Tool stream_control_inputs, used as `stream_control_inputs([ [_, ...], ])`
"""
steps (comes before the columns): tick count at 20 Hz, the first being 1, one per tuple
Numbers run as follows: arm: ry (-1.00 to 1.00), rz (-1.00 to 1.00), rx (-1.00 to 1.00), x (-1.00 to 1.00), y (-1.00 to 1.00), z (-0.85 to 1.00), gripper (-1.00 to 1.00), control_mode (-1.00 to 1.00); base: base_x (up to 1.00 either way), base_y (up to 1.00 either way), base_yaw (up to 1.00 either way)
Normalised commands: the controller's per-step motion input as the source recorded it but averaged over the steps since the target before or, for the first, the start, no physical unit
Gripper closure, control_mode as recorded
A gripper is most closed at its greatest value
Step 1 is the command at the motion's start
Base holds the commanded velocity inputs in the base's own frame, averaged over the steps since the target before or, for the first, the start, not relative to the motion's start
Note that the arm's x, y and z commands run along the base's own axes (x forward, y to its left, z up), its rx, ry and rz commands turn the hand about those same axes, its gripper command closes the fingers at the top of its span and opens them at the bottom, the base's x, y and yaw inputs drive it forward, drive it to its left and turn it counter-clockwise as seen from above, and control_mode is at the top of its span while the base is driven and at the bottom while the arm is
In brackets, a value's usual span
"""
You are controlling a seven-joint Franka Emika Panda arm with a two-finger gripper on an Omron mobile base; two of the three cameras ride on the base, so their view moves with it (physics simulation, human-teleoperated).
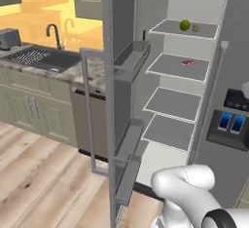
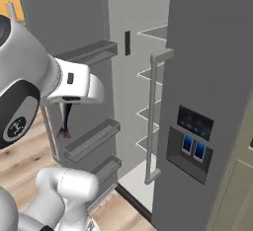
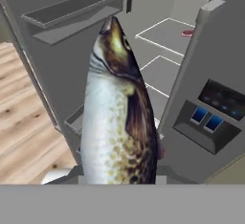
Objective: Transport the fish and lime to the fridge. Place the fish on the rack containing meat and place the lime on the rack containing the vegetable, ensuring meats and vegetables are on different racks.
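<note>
**Fish in hand at the open fridge, lime already shelved**

Nearest: the fish (image 3: 119, 108) stands lengthwise out from the hand, head pointing away toward the fridge interior. It is clamped around mid-body, and the fingers show on both sides of its body, held apart by its width. Carried end-on like this, it should slide onto a shelf head first. Looks: pale silvery belly, brown-olive mottled back, dark head, body slim and long.

Middle: the fridge (image 1: 223, 42) has its left door swung open, door bins facing the robot; right door shut, dispenser panel (image 2: 193, 147) with blue buttons on it.

Far: the rack containing meat (image 1: 168, 71), second from the top, carries the meat (image 1: 187, 62), a flat red-pink piece toward its right. That is the fish's target. Above, on the rack containing the vegetable (image 1: 168, 28), the lime (image 1: 185, 25) sits just left of the brownish vegetable (image 1: 196, 28), apart. Lime half looks done.
</note>
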Motion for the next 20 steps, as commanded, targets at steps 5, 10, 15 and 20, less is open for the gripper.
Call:
stream_control_inputs([
  [5,0.0,0.0,0.0,0.0,0.0,0.0,1.0,1.0,0.66,-0.01,-0.1],
  [10,0.0,0.0,0.0,0.0,0.0,0.0,1.0,1.0,0.61,0.67,-0.13],
  [15,0.0,0.0,0.0,0.0,0.0,0.0,1.0,1.0,0.42,0.0,-0.08],
  [20,0.0,0.0,0.0,0.0,0.0,0.0,1.0,1.0,0.09,-0.25,0.0],
])
